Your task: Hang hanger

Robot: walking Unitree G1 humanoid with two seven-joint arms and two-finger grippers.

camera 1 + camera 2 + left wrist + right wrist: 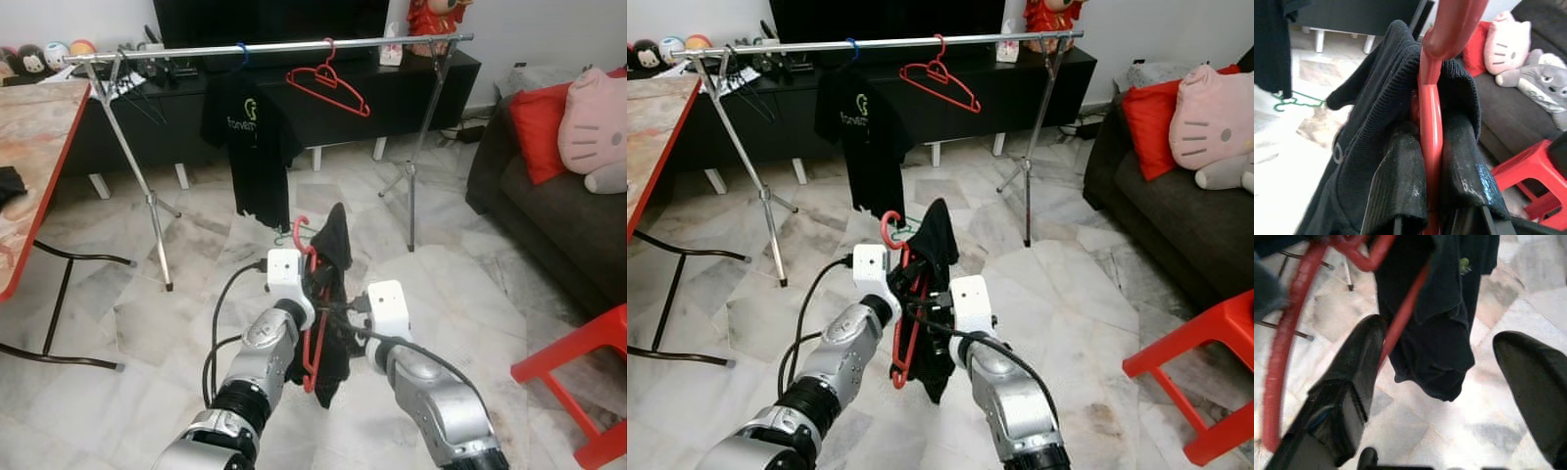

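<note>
While the head cameras look down over a marble floor, the left gripper is clamped tight on the neck of a red hanger, its two black fingers pressed against either side of the red plastic. A black garment is draped over that hanger, bunched around the hook and trailing below. The hanger is held up in front of the robot, well short of the silver clothes rail across the room. On that rail hang a black T-shirt and an empty red hanger. The right gripper sits just beside the held hanger with its fingers spread wide; one finger seems to touch the red wire, though the blur makes that uncertain. A green hanger lies on the floor beneath the T-shirt.
</note>
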